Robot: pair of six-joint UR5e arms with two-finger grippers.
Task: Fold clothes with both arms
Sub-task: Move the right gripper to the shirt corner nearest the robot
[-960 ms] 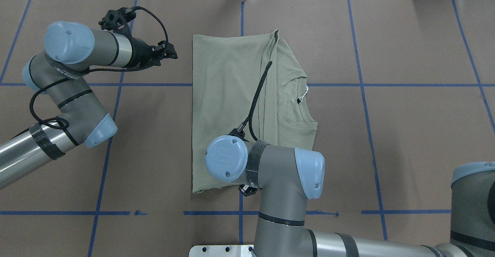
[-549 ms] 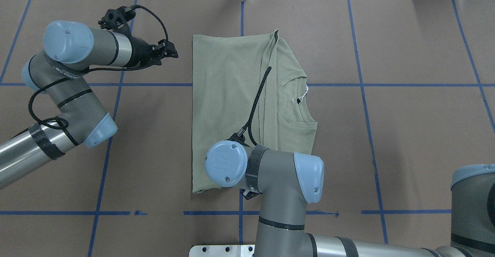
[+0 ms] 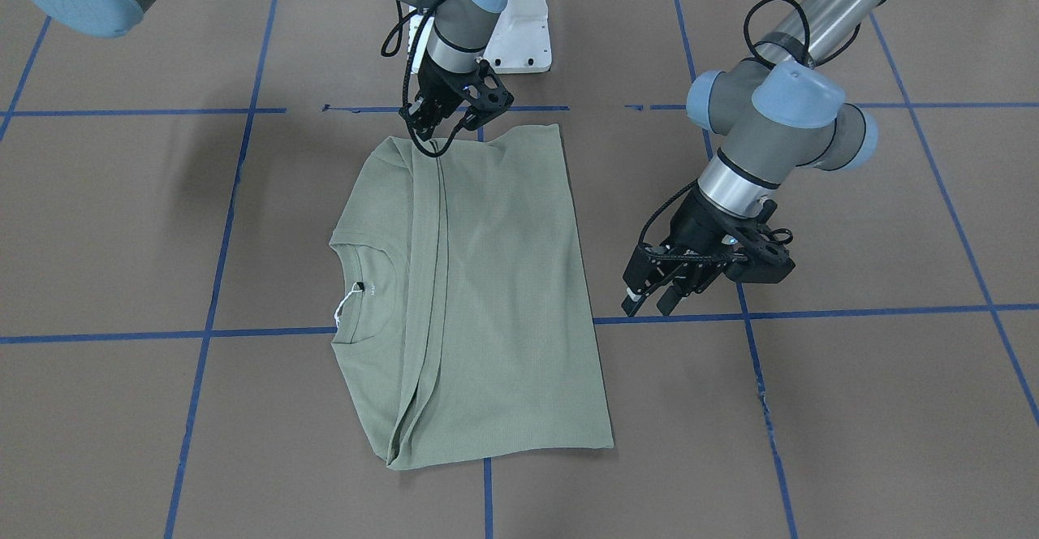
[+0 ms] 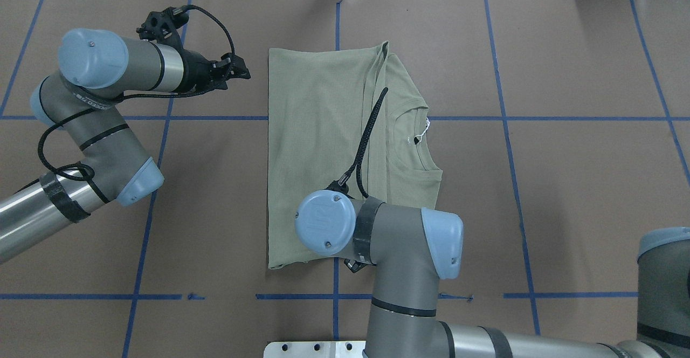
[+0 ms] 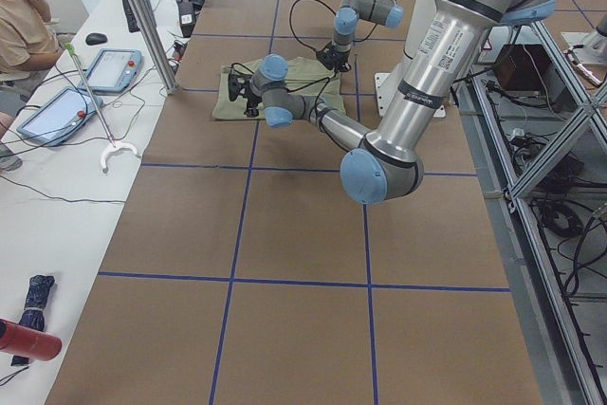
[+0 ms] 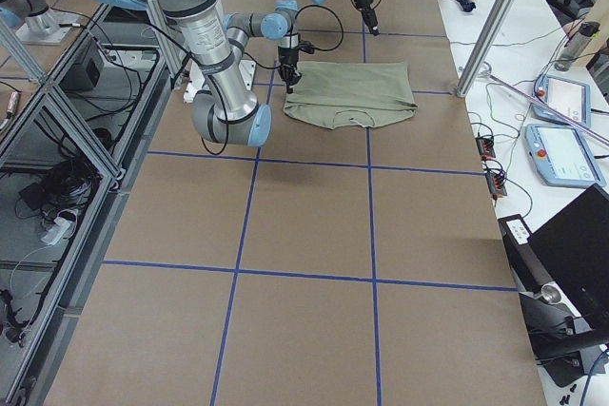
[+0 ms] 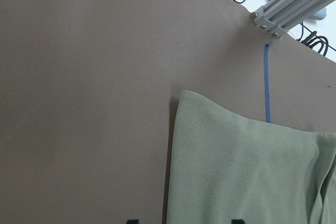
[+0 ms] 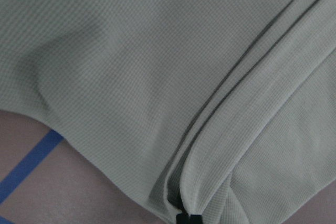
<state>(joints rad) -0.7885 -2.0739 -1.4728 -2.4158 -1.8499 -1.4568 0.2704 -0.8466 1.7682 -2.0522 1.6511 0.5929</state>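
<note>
Reaching in from the near edge of the brown paper-covered table [image 4: 566,185] with the silver-tubed right arm [image 4: 399,239], folded at the elbow, wrist turned straight down. Pinching, with the black two-finger right gripper [image 3: 434,131], the near edge of the pale sage-green long-sleeved knit shirt [image 4: 318,131] right at its fold line; fingertips pressed together on puckered cloth in the right wrist view. Holding the silver-tubed left arm [image 4: 108,72] doubled at the elbow toward the table's left end, wrist angled mostly downward. Hovering there with the black two-finger left gripper [image 4: 242,72] spread wide, aimed at the shirt's far left corner, just beside it and not touching. Lying flat near the table's middle, folded into an oblong, with the long axis running from the far edge to the near edge. Pointing the round ribbed collar [image 4: 412,139] toward the table's right end, with a white tag string [image 4: 426,128] at the neck. Straddling a blue tape line [image 4: 566,118] that runs along the table.
</note>
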